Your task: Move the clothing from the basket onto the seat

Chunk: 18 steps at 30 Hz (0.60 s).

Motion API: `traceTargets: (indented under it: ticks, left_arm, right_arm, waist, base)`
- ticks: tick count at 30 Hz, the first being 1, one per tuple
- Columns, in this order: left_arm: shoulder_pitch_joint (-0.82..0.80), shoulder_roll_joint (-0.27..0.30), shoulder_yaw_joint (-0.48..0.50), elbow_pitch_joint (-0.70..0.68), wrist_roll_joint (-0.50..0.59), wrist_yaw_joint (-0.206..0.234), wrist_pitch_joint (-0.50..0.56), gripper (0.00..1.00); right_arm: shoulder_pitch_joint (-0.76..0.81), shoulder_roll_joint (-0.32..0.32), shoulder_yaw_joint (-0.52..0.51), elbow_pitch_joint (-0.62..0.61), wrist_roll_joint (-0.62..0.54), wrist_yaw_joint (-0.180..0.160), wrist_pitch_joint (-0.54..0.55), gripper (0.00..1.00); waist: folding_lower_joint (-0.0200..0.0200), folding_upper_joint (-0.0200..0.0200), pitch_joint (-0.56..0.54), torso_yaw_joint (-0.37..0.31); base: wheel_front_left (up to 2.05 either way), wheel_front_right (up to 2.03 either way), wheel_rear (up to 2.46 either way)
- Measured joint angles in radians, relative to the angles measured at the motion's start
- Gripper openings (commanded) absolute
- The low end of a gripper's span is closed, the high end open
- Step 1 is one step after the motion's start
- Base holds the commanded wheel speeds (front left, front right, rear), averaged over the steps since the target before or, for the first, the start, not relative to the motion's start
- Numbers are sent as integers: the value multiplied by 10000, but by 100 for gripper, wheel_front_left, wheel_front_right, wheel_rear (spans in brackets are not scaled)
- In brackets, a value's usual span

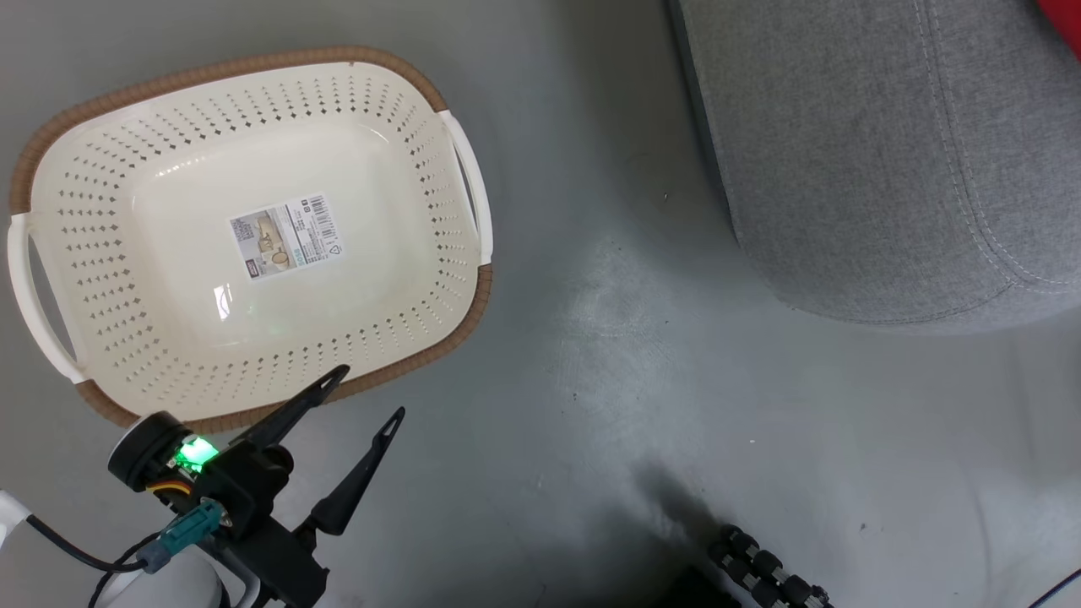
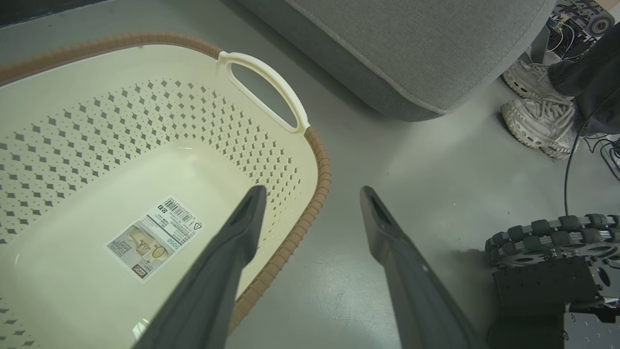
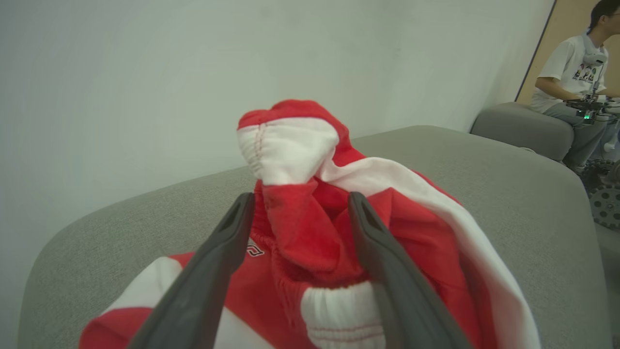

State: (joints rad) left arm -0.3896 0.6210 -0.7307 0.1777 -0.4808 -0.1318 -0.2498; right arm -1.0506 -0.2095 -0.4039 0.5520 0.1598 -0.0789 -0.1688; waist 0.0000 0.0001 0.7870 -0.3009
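The cream basket (image 1: 405,169) stands on the floor at the left with just a paper label (image 1: 287,236) on its bottom. My left gripper (image 1: 370,393) hovers open by the basket's near rim; in the left wrist view one finger overlaps the basket (image 2: 145,111) and the other the floor, so the left gripper (image 2: 312,191) holds nothing. The red clothing (image 3: 411,228) with white trim lies bunched on the grey seat (image 3: 508,184). My right gripper (image 3: 301,196) is open, its fingers spread on either side of a raised fold. A red corner of the clothing (image 1: 1066,21) shows on the seat (image 1: 844,152).
Grey floor (image 1: 608,380) lies between basket and seat. The robot's black base wheel (image 2: 552,237) is at the lower right. A person's white shoes (image 2: 537,116) stand beside the seat (image 2: 411,43). Another person (image 3: 576,72) sits on a far sofa. A pale wall rises behind the seat.
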Motion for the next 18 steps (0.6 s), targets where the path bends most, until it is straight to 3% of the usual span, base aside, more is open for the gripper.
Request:
traceTargets:
  ticks: [6,18]
  left_arm:
    - [-15,-399,-128,253,-36,0,0,100]
    - [-173,-1513,-182,965,-295,0,0,100]
  right_arm:
    - [608,17,69,115,-115,205,-602,100]
    - [1408,-71,548,357,-407,901,-754,100]
  waist:
    - [0,0,-477,38]
    - [-1,-3,-1904,240]
  base:
    - [0,0,0]
    - [0,0,0]
